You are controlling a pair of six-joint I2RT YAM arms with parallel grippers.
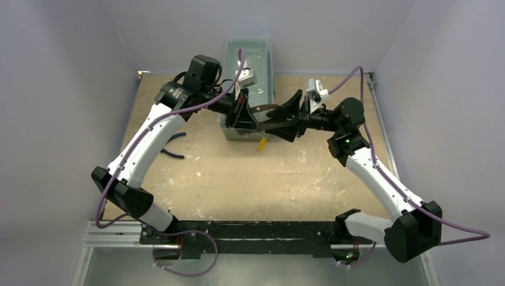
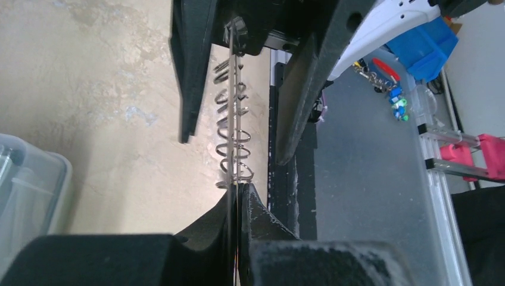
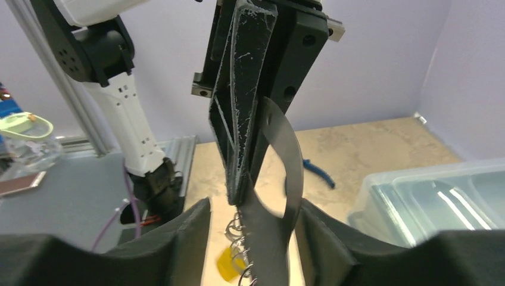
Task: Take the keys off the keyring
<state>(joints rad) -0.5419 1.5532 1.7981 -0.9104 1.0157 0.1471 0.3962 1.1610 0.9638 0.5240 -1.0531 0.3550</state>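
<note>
The keyring hides most of the keys, and the yellow key is blurry.

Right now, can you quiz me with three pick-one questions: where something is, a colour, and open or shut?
1. Where are the blue-handled pliers?
A) on the table, by the left arm
B) in the right jaws
C) dangling in the air
2. What colour is the head of the key dangling below the keyring?
A) red
B) yellow
C) green
3. How are the right gripper's jaws?
A) shut on the pliers
B) shut on the key
C) open
Answers: 1A, they lie flat there; 2B, its head shows yellow; 3C, they stand wide apart.
</note>
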